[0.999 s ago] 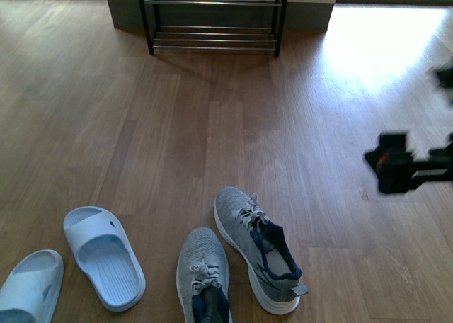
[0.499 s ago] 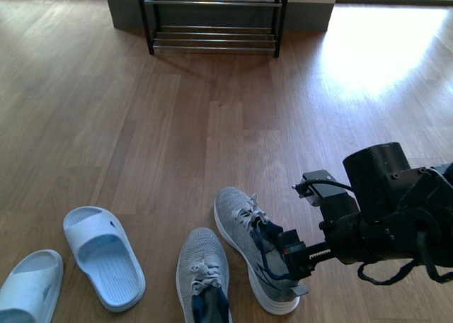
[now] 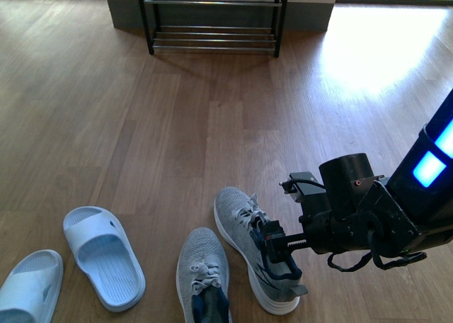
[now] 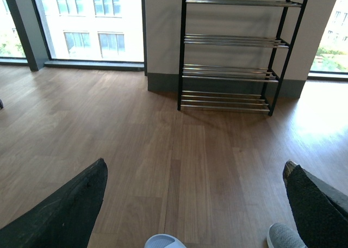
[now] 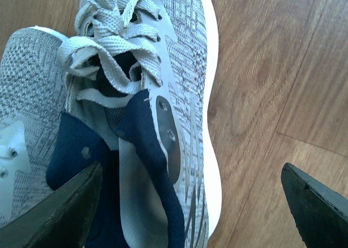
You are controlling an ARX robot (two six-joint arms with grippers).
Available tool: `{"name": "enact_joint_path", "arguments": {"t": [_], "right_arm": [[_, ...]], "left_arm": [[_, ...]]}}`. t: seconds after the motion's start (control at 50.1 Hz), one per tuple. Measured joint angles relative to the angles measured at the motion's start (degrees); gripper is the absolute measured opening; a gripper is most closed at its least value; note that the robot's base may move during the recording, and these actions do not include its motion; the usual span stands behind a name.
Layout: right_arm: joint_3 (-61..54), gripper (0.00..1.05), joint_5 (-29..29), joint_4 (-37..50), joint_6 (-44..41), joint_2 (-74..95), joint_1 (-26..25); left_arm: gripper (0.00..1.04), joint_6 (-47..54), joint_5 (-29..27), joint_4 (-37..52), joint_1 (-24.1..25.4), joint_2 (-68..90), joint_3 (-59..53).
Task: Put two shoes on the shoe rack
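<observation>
One grey sneaker under right gripper

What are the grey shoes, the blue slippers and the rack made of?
Grey sneakers: knitted fabric, its speckled weave shows; smooth white sole, probably rubber or foam. Pale blue slides: likely moulded rubber, matte, one piece. Shoe rack: seemingly metal, black-painted frame, shiny chrome-like rods.
</observation>
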Motion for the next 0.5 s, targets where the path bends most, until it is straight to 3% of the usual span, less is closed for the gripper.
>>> {"name": "enact_joint_path", "arguments": {"t": [0.16, 0.499], "right_arm": [[0.96, 0.92, 3.43, 5.97, 1.92, 3.41, 0.24], [0.33, 0.47, 7.54, 9.92, 0.57, 6.80, -0.44]], "left_arm": [[0.95, 0.00, 0.00, 0.00, 0.00, 0.00, 0.00], [0.95, 0.00, 0.02, 0.00, 0.00, 0.00, 0.00]]}}
